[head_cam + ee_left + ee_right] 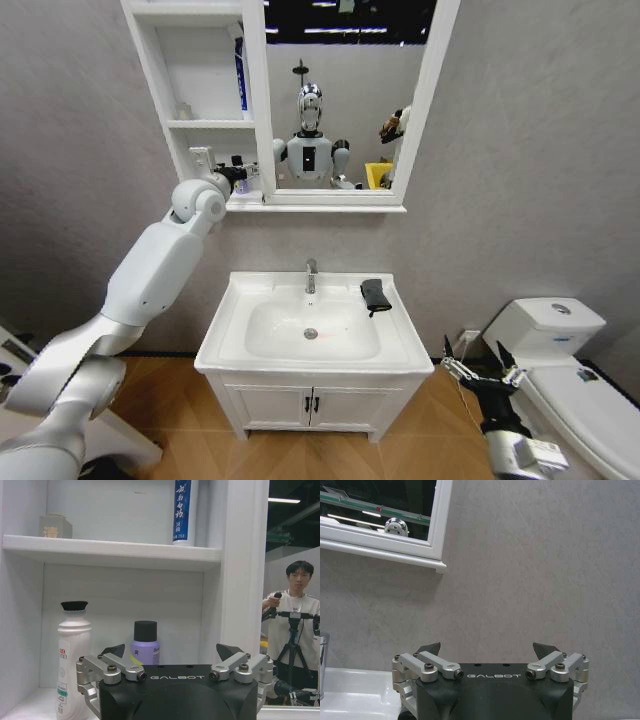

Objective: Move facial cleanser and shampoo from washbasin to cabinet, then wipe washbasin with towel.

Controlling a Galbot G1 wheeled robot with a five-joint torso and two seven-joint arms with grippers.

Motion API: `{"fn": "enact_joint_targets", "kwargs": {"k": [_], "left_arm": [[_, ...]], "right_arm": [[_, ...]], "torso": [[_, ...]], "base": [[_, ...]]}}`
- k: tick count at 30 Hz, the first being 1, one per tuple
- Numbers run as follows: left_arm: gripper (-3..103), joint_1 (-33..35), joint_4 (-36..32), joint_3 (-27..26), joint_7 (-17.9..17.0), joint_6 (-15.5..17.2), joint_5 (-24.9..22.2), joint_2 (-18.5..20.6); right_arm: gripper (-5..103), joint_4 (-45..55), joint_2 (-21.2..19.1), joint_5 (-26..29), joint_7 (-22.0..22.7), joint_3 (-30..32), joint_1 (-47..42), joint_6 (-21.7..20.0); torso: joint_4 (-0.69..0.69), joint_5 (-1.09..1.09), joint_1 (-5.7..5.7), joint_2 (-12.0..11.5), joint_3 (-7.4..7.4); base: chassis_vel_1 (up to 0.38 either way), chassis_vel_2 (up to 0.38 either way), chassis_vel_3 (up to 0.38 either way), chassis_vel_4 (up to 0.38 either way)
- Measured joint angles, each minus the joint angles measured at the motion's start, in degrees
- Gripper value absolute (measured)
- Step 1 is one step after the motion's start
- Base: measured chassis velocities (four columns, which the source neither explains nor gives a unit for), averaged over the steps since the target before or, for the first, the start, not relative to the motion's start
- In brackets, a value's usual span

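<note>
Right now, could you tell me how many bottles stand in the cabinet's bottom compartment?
2: a white bottle with a black cap beside a shorter purple bottle, both in the cabinet ahead of the open left claw. Others may be hidden.

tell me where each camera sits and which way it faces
Head view: on the robot's head, looking forward and down at the washbasin, towel and cabinet; both arms show, left claw at the bottom shelf, right claw low beside the basin.
Left wrist view: behind the open left claw, facing two bottles in the cabinet.
Right wrist view: behind the open right claw, facing the wall.
Head and left wrist views share the cabinet.
</note>
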Motion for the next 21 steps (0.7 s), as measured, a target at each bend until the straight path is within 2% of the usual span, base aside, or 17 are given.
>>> {"fn": "enact_joint_targets", "kwargs": {"k": [5,11,21], "left_arm": [[100,3.71,-3.17,-1.32,-2.36,2.01,-0.47,1.87],[100,5.05,-2.34,-1.85,-3.38,2.96,0.55,2.68],[100,4.17,2.71,-2.02,-1.80,2.22,3.29,1.16]], "right_arm": [[100,0.13,-0.05,-0.04,0.00,0.09,0.05,-0.20],[100,0.20,0.11,-0.72,-0.01,-0.62,0.49,-0.88],[100,0.27,-0.07,-0.95,-0.05,-0.54,0.54,-1.16]], "torso": [[0.01,-0.01,-0.01,0.01,-0.01],[0.01,0.00,-0.01,0.00,-0.01],[0.00,0.00,-0.01,0.00,0.00]], "base": [[0.000,0.000,0.000,0.000],[0.000,0.000,0.000,0.000],[0.000,0.000,0.000,0.000]]}}
